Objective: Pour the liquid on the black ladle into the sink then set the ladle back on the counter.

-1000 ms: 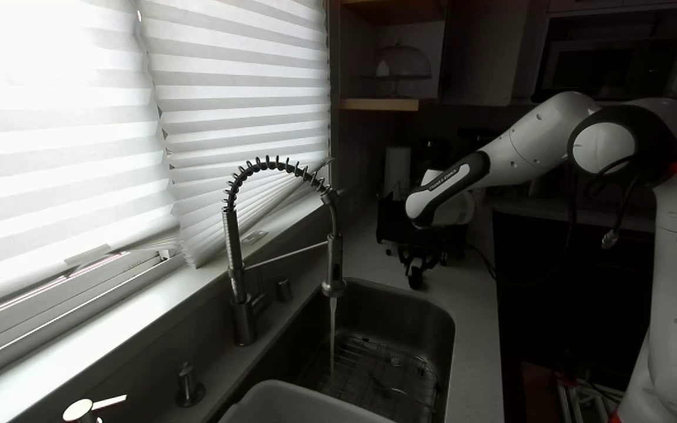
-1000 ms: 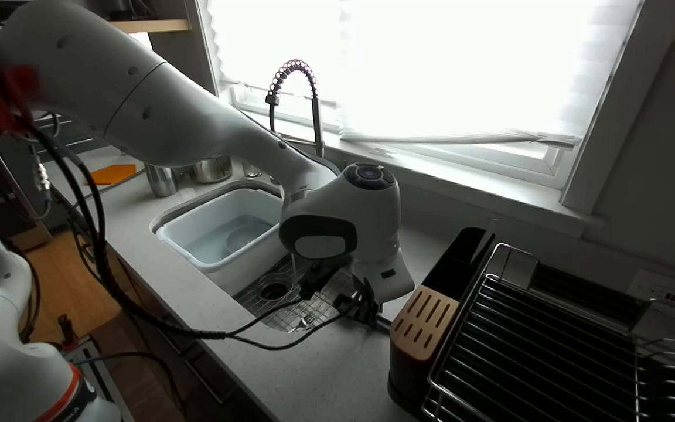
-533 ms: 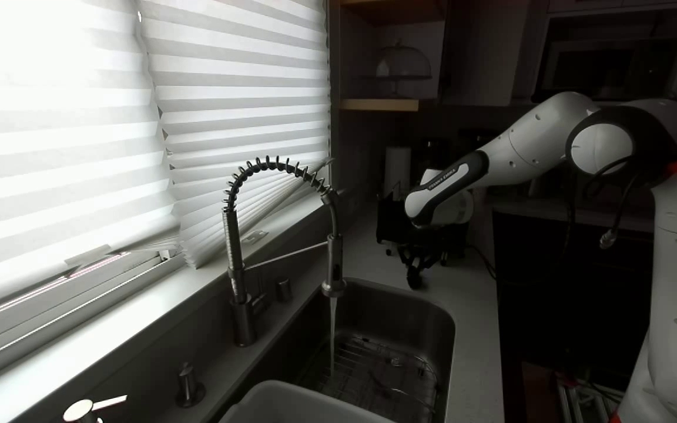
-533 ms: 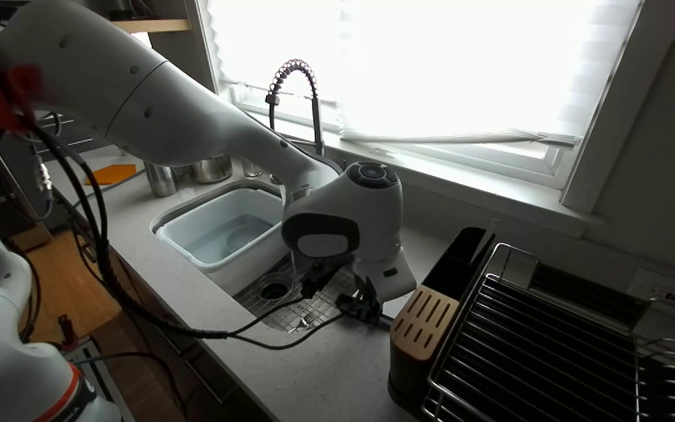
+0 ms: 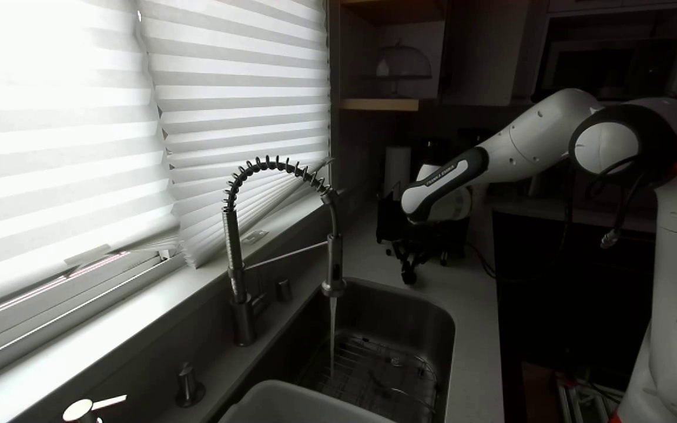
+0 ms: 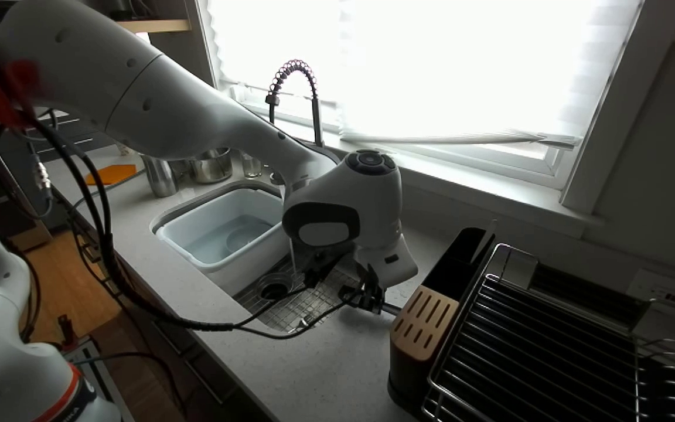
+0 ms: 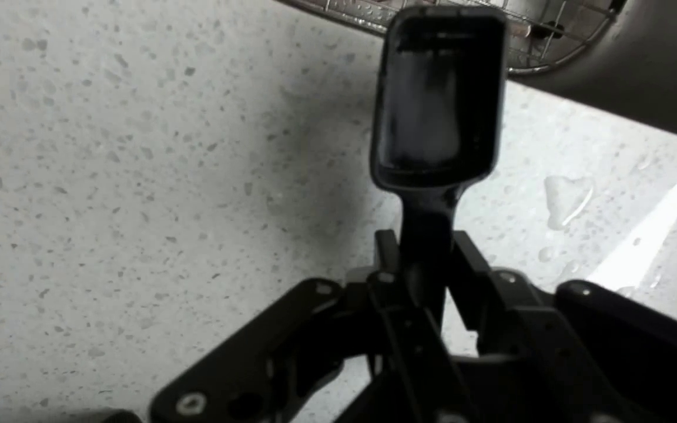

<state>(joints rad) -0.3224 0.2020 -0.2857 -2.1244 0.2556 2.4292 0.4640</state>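
Observation:
The black ladle (image 7: pixel 441 111) shows in the wrist view with its small square bowl facing up. A pale sheen lies in the bowl; whether it is liquid I cannot tell. My gripper (image 7: pixel 425 249) is shut on the ladle's handle. The bowl is over the counter (image 7: pixel 138 176), its tip overlapping the edge of the sink (image 7: pixel 656 76). The gripper also shows above the counter in both exterior views (image 5: pixel 410 273) (image 6: pixel 340 287). A dark rod (image 6: pixel 392 309) beside it looks like the ladle's handle. The sink's metal wall (image 5: pixel 415 314) shows in an exterior view.
The coiled faucet (image 5: pixel 233 247) runs water into the sink. A white tub (image 6: pixel 249 266) sits in the sink's far part. A black utensil holder (image 6: pixel 425 322) and a wire dish rack (image 6: pixel 537 334) stand close to the gripper. Water drops (image 7: pixel 566 200) lie on the counter.
My gripper and the arm have risen a little, with a slight shift toward the sink and faucet side. The gripper has closed further on the ladle's handle.

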